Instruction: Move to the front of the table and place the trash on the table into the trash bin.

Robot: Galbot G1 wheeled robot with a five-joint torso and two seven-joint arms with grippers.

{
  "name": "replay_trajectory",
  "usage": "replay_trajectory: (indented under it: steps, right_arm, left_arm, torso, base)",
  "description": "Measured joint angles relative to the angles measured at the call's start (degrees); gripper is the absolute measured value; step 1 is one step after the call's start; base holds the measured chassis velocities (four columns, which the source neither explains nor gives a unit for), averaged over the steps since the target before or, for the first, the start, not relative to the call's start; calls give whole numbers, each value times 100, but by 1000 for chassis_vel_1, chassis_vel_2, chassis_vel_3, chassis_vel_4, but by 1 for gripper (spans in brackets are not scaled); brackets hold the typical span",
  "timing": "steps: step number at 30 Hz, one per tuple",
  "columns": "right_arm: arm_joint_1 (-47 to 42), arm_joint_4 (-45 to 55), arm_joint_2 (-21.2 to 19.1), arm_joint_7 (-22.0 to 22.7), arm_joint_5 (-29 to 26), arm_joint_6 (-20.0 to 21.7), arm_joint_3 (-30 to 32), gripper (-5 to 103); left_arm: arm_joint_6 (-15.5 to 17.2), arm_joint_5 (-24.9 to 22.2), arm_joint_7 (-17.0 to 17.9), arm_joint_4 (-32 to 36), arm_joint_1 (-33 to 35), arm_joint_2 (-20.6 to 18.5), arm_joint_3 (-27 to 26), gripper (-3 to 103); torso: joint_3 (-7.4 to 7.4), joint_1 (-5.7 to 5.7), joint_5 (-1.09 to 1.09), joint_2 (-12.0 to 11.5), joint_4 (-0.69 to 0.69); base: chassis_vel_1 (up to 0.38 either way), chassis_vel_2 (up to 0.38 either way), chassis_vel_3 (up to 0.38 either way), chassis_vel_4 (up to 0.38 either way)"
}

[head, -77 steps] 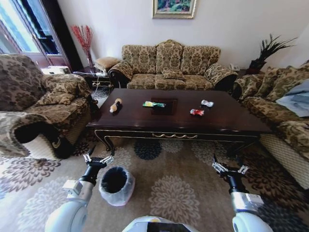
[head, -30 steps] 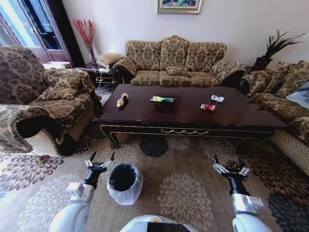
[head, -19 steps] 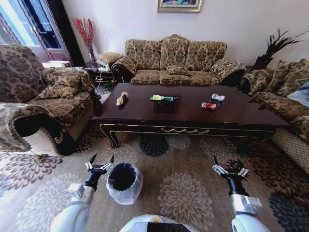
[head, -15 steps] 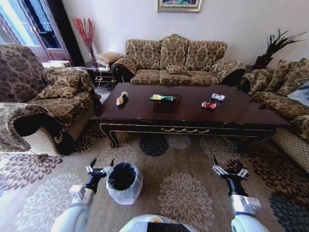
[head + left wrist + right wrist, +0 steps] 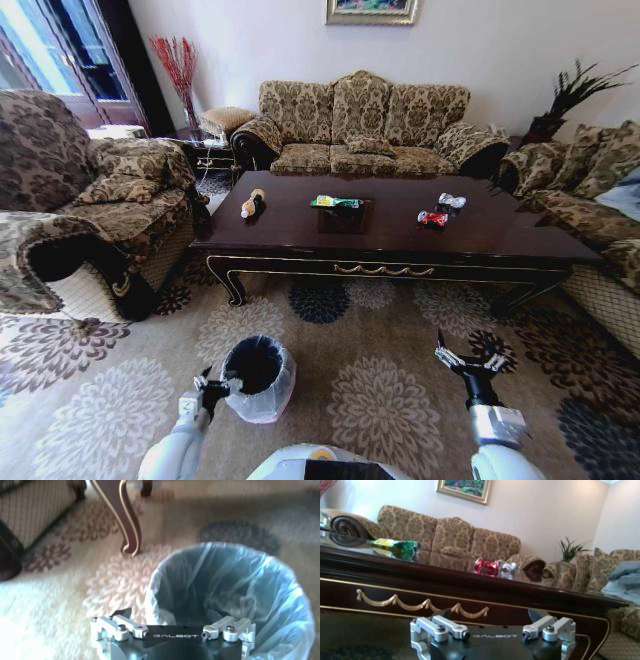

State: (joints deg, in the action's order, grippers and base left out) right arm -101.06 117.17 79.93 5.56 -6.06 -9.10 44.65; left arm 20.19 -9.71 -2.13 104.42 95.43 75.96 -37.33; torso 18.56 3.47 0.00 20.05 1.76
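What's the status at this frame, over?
Both grippers open and empty: left gripper by the trash bin, right gripper low before the table. Trash untouched on the table. Path clear.

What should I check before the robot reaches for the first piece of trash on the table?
1. Trash on the table: tan-orange bottle, green-yellow bottle, red wrapper, silver-white wrapper all there: ok.
2. Trash bin upright on the carpet, liner open: ok.
3. Left gripper beside the bin's rim, fingers open, holding nothing: ok.
4. Right gripper open, holding nothing, low before the table: ok.
5. Items within arm's reach from here: cannot tell.
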Motion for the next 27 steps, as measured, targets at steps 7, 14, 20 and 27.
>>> replay_trajectory:
  steps: [7,14,20,27]
  right_arm:
    - [41,-190,-79,33,-17,-43,-15,100]
    - [35,-368,-74,38,-13,-149,-11,100]
    - [32,-416,-48,61,0,-179,10,100]
    - [74,-404,-4,62,51,-171,0,100]
  left_arm:
    - [779,-202,284,-162,-284,-99,117,100]
    - [1813,-1300,640,-8,-633,-203,183,100]
    - [1962,-1638,751,65,-921,-303,255,92]
    - [2030,-1734,815,-138,-1103,-344,337,71]
  torso:
    - [7,5,0,12,0]
    - [12,8,0,20,-1]
    - [15,9,2,25,0]
    - [17,11,2,28,0]
  base:
    - [0,0,0,0]
    - [0,0,0,0]
    - [0,0,0,0]
    - [0,0,0,0]
